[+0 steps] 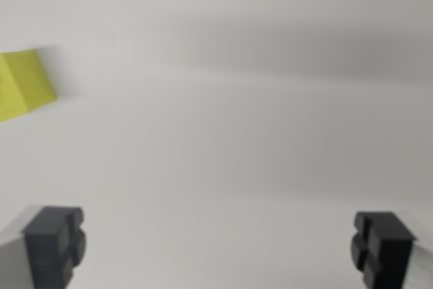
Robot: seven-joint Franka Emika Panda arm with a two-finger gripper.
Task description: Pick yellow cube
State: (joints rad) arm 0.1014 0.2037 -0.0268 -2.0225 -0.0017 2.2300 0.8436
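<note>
A yellow cube (22,86) lies on the white surface at the wrist view's left edge, partly cut off by the frame. My gripper (218,247) is open, its two black fingertips at the bottom corners of the picture with nothing between them. The left fingertip (54,243) sits well below the cube, and the cube is outside the gap between the fingers, up and to the left.
A plain white surface (223,153) fills the view. A soft grey shadow band (304,52) runs across the upper right.
</note>
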